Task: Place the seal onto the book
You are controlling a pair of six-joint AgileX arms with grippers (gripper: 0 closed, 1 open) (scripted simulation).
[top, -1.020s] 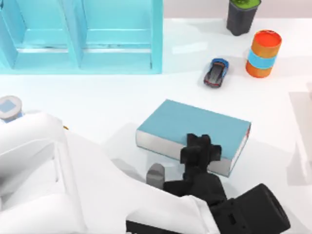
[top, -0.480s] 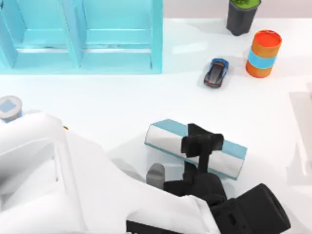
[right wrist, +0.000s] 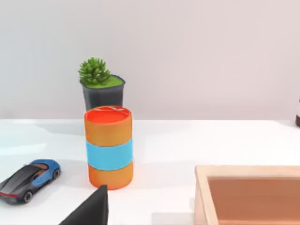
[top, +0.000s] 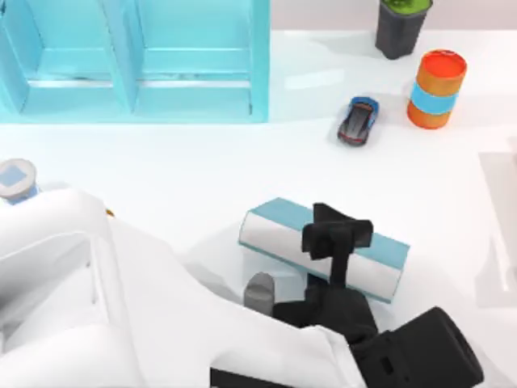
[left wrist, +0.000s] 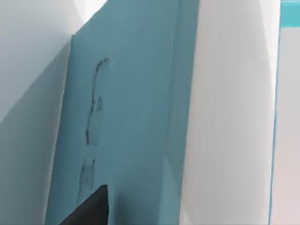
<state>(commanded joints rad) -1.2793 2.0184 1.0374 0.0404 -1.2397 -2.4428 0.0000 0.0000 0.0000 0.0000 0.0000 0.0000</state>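
Left gripper (top: 338, 236): over the near-centre of the table, fingers clamped on the book, one per side.
Book (top: 323, 247): one, teal cover, tipped up on edge so the white page block faces the top camera; held off flat. In the left wrist view the cover (left wrist: 126, 117) runs right along the finger.
Seal: cannot pick out a tan block anywhere; a small grey stub (top: 258, 291) sits just beside the left arm, identity unclear.
Right gripper: finger spread cannot be told; one dark fingertip (right wrist: 91, 208) at the frame edge of its wrist view.
Shelf unit (top: 133, 61): one, turquoise, far left.
Toy car (top: 358, 120): one, blue and grey, between shelf and cylinder.
Orange cylinder (top: 436, 89): one, blue band, far right.
Plant pot (top: 401, 26): one, dark, behind the cylinder.
Wooden tray (right wrist: 248, 194): one, near the cylinder.
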